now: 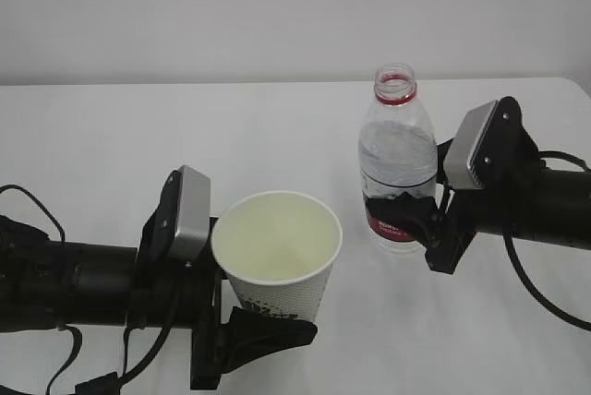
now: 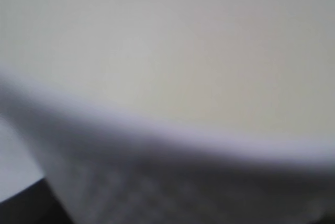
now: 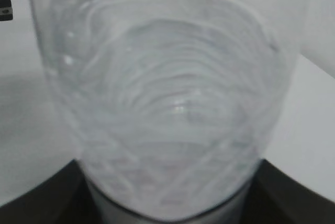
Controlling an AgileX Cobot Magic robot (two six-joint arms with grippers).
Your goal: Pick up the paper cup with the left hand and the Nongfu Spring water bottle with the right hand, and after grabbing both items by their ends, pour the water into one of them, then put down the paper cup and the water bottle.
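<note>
Exterior view, nearest first: left hand (image 1: 247,321) comes in from the lower left, grey plate facing up, black cables trailing off the left edge. Its jaws pinch the paper cup (image 1: 277,261) low on the wall, near the base; cup is about upright, mouth open to the camera, cream inside, rim round and undented. Whether the cup base touches the worktop (image 1: 120,137) or hangs just above it can't be told, jaws hide it. Dark print shows on the lower cup wall, too small to read

Right of the cup and a bit further back, right hand (image 1: 406,220) reaches in from the right edge, grey plate tilted toward the camera. Its jaws clamp the Nongfu Spring water bottle (image 1: 397,150) at the red label near the bottom. Bottle stands upright, cap off, red neck ring at the open mouth. Water (image 1: 397,155) fills most of the body. Cup and bottle near each other, not touching

Left wrist view: all blur, pale cup rim (image 2: 172,130) and wall fill it, jaws not readable. Right wrist view: ribbed clear bottle (image 3: 167,103) very close, dark jaw surfaces flanking the bottom corners

White worktop runs back to a plain pale wall (image 1: 277,7)
</note>
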